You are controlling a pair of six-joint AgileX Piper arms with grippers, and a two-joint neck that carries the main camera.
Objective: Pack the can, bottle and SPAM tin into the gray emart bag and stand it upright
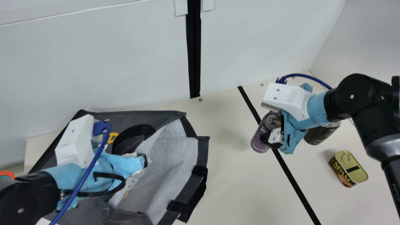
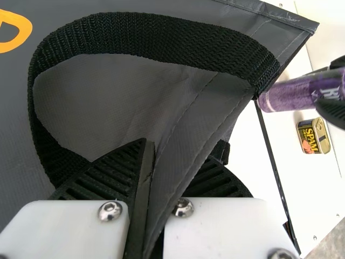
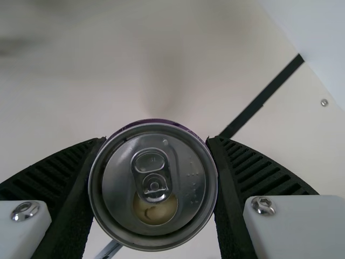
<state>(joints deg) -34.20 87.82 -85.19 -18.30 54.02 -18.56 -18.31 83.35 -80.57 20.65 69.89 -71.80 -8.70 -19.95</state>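
Main view first: we see the cream table (image 1: 228, 187), crossed by a black stripe (image 1: 295, 177) that runs from its far edge toward the near side. On the left lies our gray bag (image 1: 175, 156), down on its side, its mouth spread toward the right and the pale lining showing. Our left gripper (image 1: 142, 160) is closed on a fold of the bag's gray edge; in the left wrist view, the black handle (image 2: 156, 27) loops beside that fold. Our right gripper (image 1: 271, 128) has the purple can (image 1: 258, 142) between its fingers, held above the table near the stripe, tilted, and in the right wrist view we look onto its silver top with the pull tab. Right of the stripe stands the dark bottle (image 1: 317, 135), partly hidden behind the right gripper. Nearer to us, also right of the stripe, the SPAM tin (image 1: 348, 168) sits on the table with its gold lid up.
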